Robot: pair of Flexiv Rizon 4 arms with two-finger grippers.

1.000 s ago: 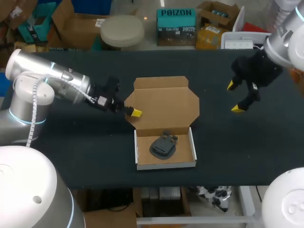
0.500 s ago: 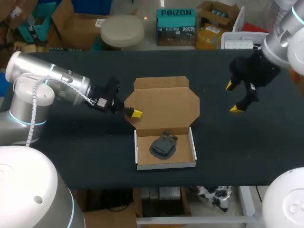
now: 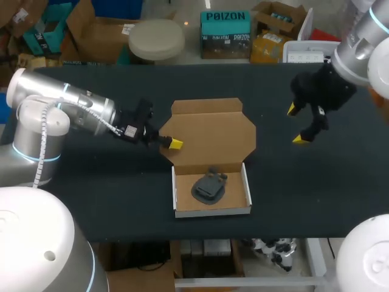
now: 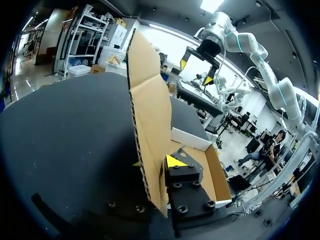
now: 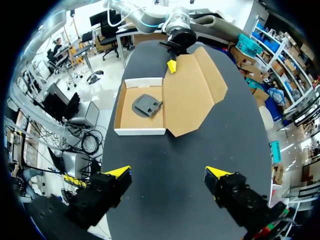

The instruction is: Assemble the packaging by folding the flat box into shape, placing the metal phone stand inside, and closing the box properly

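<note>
Left tool (image 3: 171,144) was clamped on the 9 o'clock edge of the brown cardboard lid (image 3: 209,137). The dark grey metal phone stand (image 3: 208,184) sat in the white-walled tray (image 3: 247,181) at 6 o'clock. The lid wanted a slow swing over, I reckoned. Right tool (image 3: 298,125), fingers apart at 2 o'clock, could've pinned the tray.

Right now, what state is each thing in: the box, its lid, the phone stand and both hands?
box: folded into a tray, open
lid: folded back, not closed
phone stand: lying inside the box
left hand: shut on the lid's left edge
right hand: open, empty, above the table
</note>
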